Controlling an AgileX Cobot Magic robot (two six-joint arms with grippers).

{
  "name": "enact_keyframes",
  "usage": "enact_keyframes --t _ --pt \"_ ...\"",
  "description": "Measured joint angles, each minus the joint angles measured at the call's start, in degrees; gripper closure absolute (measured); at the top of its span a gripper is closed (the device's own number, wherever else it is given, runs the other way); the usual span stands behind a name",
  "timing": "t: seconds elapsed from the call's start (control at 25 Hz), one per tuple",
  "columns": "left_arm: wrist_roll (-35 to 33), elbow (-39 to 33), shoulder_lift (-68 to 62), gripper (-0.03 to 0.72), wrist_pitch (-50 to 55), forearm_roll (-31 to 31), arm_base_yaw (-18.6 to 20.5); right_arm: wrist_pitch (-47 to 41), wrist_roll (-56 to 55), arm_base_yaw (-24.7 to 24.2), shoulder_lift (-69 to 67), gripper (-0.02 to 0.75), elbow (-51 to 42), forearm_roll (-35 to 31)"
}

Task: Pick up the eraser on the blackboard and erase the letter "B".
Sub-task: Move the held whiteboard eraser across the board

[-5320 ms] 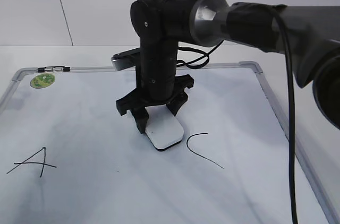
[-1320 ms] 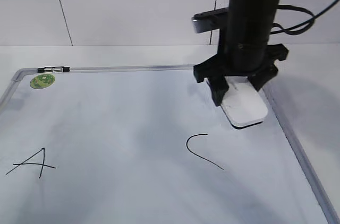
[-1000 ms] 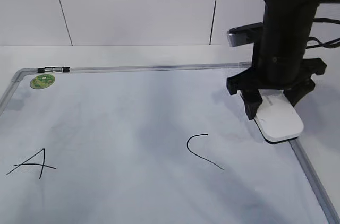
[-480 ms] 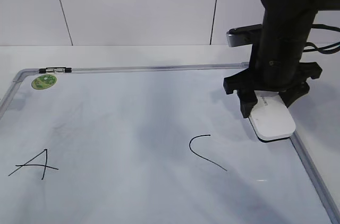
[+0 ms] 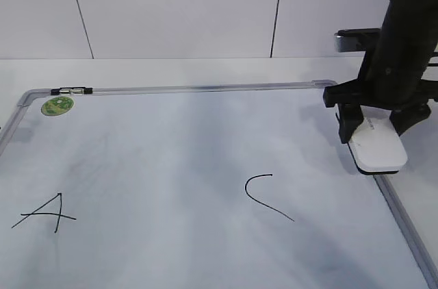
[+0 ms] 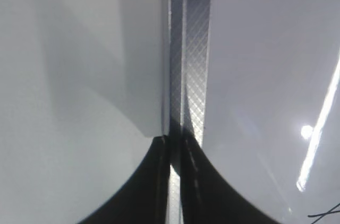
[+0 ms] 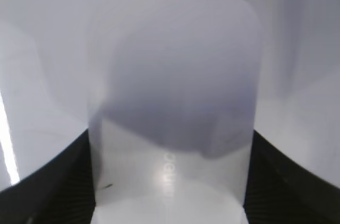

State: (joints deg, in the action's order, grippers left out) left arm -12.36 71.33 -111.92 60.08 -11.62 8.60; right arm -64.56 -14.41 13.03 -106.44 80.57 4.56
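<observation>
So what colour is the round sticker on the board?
Green sticker, clearest in the exterior view.

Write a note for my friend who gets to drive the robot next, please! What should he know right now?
Right gripper: shut on the eraser, at the blackboard's right frame.
Left gripper: only dark finger shapes show over the board's frame; open or shut is unclear.
Board: "A" and "C" remain; no "B" shows between them, so erasing looks done.
Left: probably set the eraser down and let go.
</observation>
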Motion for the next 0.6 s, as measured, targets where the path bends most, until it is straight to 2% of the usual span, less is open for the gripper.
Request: enact_keyframes --t 0.32,0.6 --pt "0.0 0.0 0.0 0.671 0.1 -0.2 0.0 0.7 5.6 0.0 -4.4 0.216 0.0 -4.6" --pt "0.0 0.0 -0.1 0.671 0.1 -0.2 0.0 1.3 7.5 0.0 -4.7 0.216 0.0 -4.6"
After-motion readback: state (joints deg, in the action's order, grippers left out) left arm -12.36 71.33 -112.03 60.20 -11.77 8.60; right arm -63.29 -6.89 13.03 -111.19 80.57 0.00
